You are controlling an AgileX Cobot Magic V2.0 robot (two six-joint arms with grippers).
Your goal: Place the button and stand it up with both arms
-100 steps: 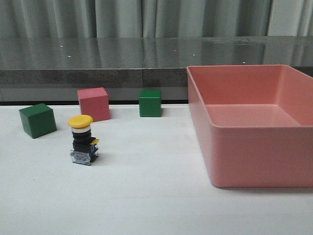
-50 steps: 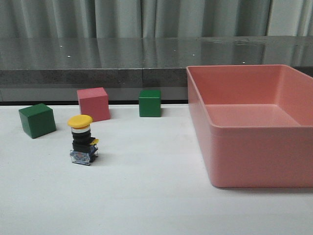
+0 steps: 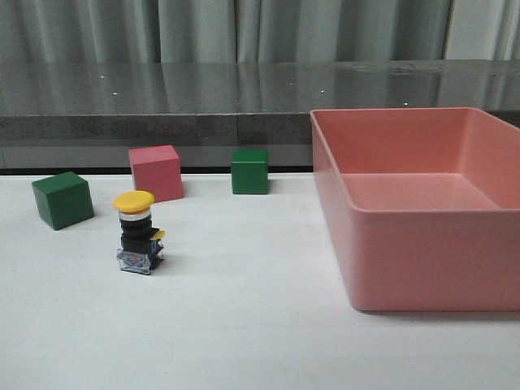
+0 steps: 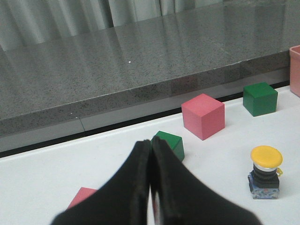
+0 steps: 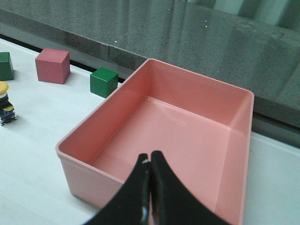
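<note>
The button (image 3: 136,231) stands upright on the white table, yellow cap up and clear-blue base down, left of centre. It also shows in the left wrist view (image 4: 265,172) and at the edge of the right wrist view (image 5: 4,103). Neither arm appears in the front view. My left gripper (image 4: 150,143) is shut and empty, well apart from the button, with a green cube (image 4: 169,143) just beyond its tips. My right gripper (image 5: 150,157) is shut and empty, hovering over the near side of the pink bin (image 5: 82,131).
A green cube (image 3: 62,200), a pink cube (image 3: 156,172) and a second green cube (image 3: 249,171) sit behind the button. The large pink bin (image 3: 357,244) fills the right side. A pink object (image 4: 82,197) lies beside the left fingers. A grey ledge (image 3: 162,126) bounds the back.
</note>
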